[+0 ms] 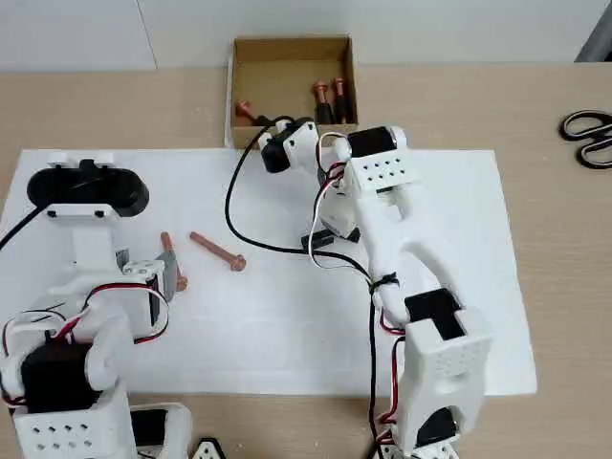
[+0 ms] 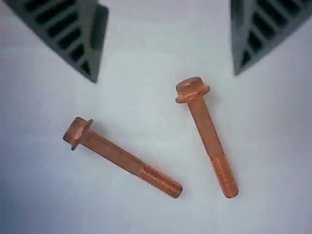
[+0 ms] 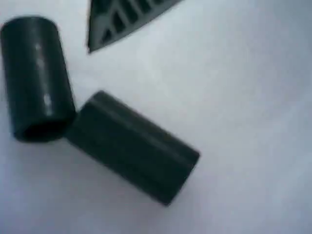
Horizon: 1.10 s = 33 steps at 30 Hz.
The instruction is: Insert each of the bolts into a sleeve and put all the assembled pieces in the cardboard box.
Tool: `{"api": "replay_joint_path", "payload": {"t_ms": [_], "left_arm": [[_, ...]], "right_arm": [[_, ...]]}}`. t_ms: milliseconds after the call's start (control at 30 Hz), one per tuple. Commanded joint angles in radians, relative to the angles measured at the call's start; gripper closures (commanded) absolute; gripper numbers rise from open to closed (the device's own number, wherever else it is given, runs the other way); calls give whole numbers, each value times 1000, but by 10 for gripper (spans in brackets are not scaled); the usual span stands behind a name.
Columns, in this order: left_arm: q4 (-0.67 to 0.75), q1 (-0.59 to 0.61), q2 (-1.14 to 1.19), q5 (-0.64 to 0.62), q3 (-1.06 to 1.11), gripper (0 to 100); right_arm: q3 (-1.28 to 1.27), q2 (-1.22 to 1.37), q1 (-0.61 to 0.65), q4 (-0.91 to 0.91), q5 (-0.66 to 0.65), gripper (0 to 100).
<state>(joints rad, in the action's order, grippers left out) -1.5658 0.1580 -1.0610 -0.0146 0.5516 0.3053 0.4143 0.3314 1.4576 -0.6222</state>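
**A:** How is the left gripper [image 2: 165,75] at this moment?

**B:** It hangs over the left half of the sheet [image 1: 459,287], directly above the two bolts. Its jaws stand wide apart and they have hold of nothing.

**A:** And how do the bolts lie?

**B:** Both lie flat on the sheet and do not touch. One bolt [image 2: 122,158] and the second bolt [image 2: 207,136] have their heads well apart, while their threaded ends come nearer to each other.

**A:** What about the right gripper [image 3: 117,22]?

**B:** It is near the middle of the sheet, a little toward the far edge. Whether it is open or closed, I cannot tell. Just under it lie two dark sleeves. One sleeve [image 3: 36,78] shows its open end, and the second sleeve [image 3: 131,146] lies on its side with one end touching the first.

**A:** Where is the box [image 1: 292,40]?

**B:** It stands at the far edge of the sheet, about at the middle. Inside it are assembled pieces [image 1: 329,100], copper bolts in dark sleeves; two lie along its right wall and one near its left wall.

**A:** Is there anything else?

**B:** Scissors [image 1: 588,137] lie at the right edge of the tabletop [image 1: 555,239].
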Motion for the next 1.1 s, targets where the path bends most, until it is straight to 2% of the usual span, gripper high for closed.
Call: {"api": "replay_joint_path", "payload": {"t_ms": [0,633,700,833,1067], "left_arm": [[3,6,-11,5,-38,829],[3,6,-11,5,-38,829],[3,6,-11,5,-38,829],[3,6,-11,5,-38,829],[3,6,-11,5,-38,829]], "right_arm": [[6,13,2,-21,-9,779],[8,165,-2,-93,-8,782],[8,176,-2,-93,-8,823],[8,179,-4,-93,-6,980],[12,162,-58,-81,-3,968]]}}
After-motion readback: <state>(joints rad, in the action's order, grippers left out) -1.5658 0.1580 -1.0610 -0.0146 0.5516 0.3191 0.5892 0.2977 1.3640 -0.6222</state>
